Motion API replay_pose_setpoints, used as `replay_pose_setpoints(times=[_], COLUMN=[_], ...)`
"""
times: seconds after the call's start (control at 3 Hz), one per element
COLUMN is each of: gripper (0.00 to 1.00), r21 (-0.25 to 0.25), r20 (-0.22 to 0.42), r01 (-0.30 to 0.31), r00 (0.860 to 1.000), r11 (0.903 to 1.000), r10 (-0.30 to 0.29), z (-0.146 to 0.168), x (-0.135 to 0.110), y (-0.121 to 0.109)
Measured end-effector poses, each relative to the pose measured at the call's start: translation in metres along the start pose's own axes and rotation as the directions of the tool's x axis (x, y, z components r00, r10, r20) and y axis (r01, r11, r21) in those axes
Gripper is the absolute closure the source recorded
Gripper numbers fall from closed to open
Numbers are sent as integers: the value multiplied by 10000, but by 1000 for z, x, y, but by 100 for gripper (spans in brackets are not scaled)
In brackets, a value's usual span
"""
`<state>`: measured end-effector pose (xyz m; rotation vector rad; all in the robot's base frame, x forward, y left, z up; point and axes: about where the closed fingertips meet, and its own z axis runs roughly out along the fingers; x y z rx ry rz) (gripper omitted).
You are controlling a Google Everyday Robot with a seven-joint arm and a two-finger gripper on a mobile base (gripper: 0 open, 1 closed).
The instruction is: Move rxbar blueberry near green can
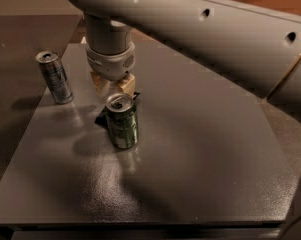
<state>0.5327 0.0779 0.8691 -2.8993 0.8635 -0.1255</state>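
Got the gripper (pixel 112 86) parked low over the tabletop (pixel 205 174), a bit left of centre and toward the far side, right behind the green can (pixel 122 121). Hanging straight down off a fat pale arm (pixel 215 39) stretching across from the upper right. Can't call the jaws open or closed from this angle, so not guessing, and same goes for any grip on the bar.

Spotted the rxbar blueberry (pixel 101 119) tucked right under the gripper and mostly hidden behind the green can. Just a dark corner poking out at the can's left, low by the tabletop, plus another dark sliver at the can's right, up near the rim. Seems slanted across behind the can, left end nearer, right end farther. Touching the can or just beside it? Can't say. Lying flat or lifted a bit? Can't say either.

Green can upright, silver top and pull-tab hole facing up, pale label markings on the near side.

Also a slimmer silver-blue can (pixel 54 77), upright out by the far left edge of the tabletop, well apart from the green can and off to the left of the gripper. Dark grey shiny tabletop, soft shadows beside both cans
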Motion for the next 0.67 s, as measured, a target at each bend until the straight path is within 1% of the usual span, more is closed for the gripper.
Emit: replay_pose_setpoints(times=[0.33, 0.67], gripper=[0, 0], r21=[55, 56], r20=[-15, -15], r01=[2, 2], r00=[10000, 10000], r11=[10000, 10000], r10=[-2, -2], z=[0, 0], x=[0, 0], y=[-1, -1])
